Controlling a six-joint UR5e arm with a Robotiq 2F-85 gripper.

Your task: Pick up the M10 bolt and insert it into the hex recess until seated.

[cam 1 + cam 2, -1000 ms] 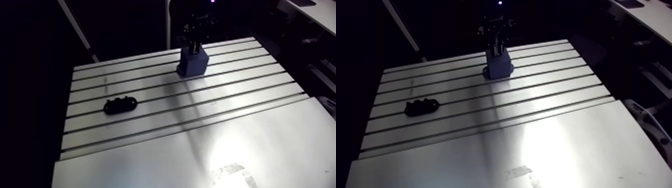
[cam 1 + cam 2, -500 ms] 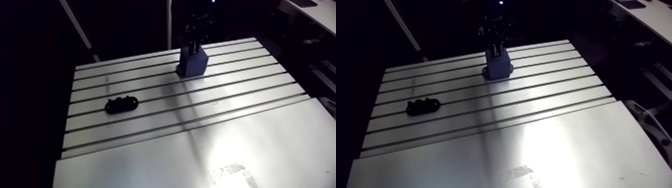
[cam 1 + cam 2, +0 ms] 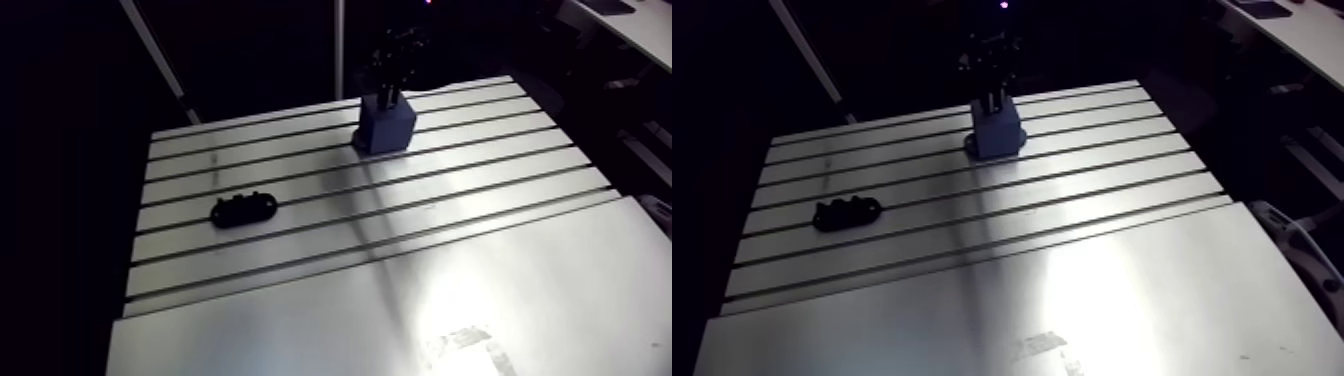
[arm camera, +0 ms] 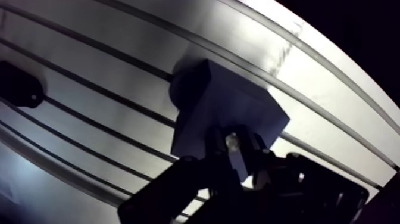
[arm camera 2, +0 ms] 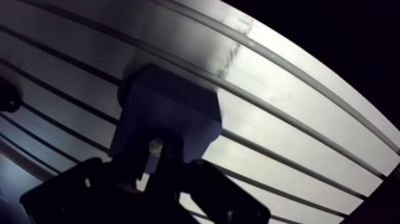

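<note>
Table: slotted metal table (image 3: 400,260); the block stands on its grooved part, and a smooth plate with a bright glare lies on the side of the grooves away from the block; the corners past the block fade into the dark

Gripper: the gripper (image 4: 235,146) comes straight down over the block; in the arm view it is a dark shape against a dark background and its outline is hard to follow; in the wrist view its body is a black mass that covers the near part of the block

Block: a blue block (image 3: 385,128), upright on the table and lying across two grooves, with a rounded foot showing at one lower corner; the part of its top face under the gripper is covered, so no recess can be made out there

Black piece: a low, dark, oblong piece (image 3: 242,209), flat on the table, well apart from the block mostly sideways along the grooves; its bumpy top is too dark to read

Grip: clamped on the bolt, with two dark fingers (image 4: 211,156) close on either side of it

Bolt: the bolt (image 4: 231,142) is held at the gripper's tip, directly over the block's top face; only a small pale metal glint shows, its shank is hidden, and whether it touches the block cannot be told
</note>
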